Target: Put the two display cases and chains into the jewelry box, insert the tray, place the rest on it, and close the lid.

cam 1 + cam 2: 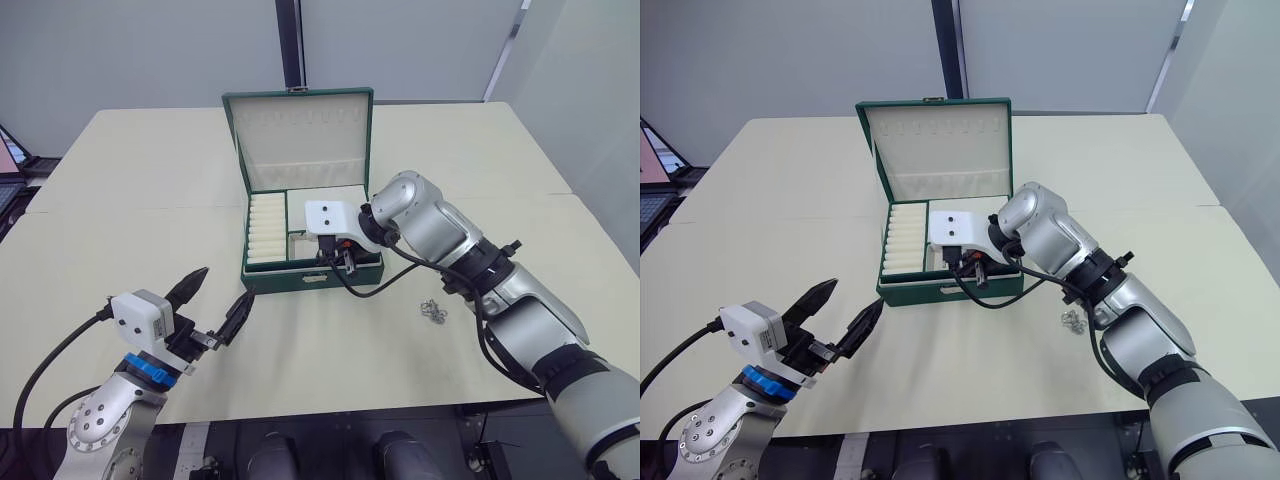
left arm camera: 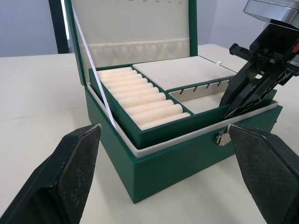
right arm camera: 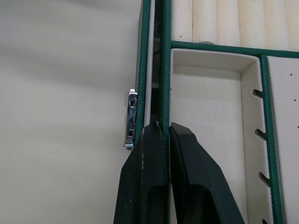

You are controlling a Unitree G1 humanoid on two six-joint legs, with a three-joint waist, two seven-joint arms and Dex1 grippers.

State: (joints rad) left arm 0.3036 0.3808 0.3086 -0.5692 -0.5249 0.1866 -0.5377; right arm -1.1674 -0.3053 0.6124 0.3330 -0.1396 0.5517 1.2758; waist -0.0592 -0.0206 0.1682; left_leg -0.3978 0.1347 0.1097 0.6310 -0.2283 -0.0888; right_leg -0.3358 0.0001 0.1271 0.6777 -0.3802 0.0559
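The dark green jewelry box (image 1: 300, 281) stands open mid-table, its lid (image 1: 300, 130) upright at the back. Inside it sits the tray (image 2: 159, 133), ribbed rolls on the left, its rim standing a little above the box wall. My right gripper (image 1: 343, 258) reaches down at the box's front right and is shut on the tray's front rim (image 3: 164, 93), just behind the metal clasp (image 3: 131, 119). Near the table's front, left of the box, my left gripper (image 1: 222, 287) is open and empty. A small chain cluster (image 1: 433, 310) lies on the table right of the box. The display cases are hidden.
The cream table (image 1: 150, 180) has a seam running across behind the box. At the far left edge lies a dark device (image 1: 8, 165). The table's front edge (image 1: 330, 408) is close to my left gripper.
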